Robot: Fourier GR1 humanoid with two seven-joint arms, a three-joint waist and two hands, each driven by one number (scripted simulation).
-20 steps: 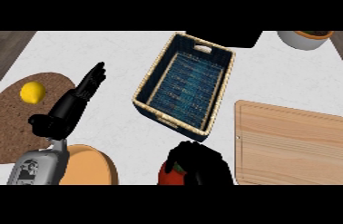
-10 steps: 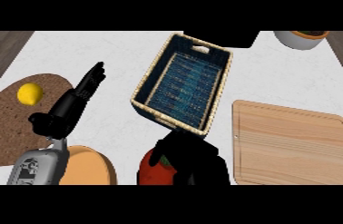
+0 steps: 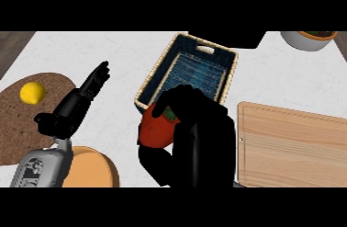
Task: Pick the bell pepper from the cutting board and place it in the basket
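The right hand [image 3: 193, 129] is curled round the red bell pepper [image 3: 157, 128] at the basket's [image 3: 153, 79] near rim. The left hand [image 3: 86, 90] rests with straight fingers left of the basket.

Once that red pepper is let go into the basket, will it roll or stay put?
The bell pepper looks rounded and glossy, so it may roll slightly. The basket has raised walls that should contain it. Held in the right hand, it appears stiff, not floppy.
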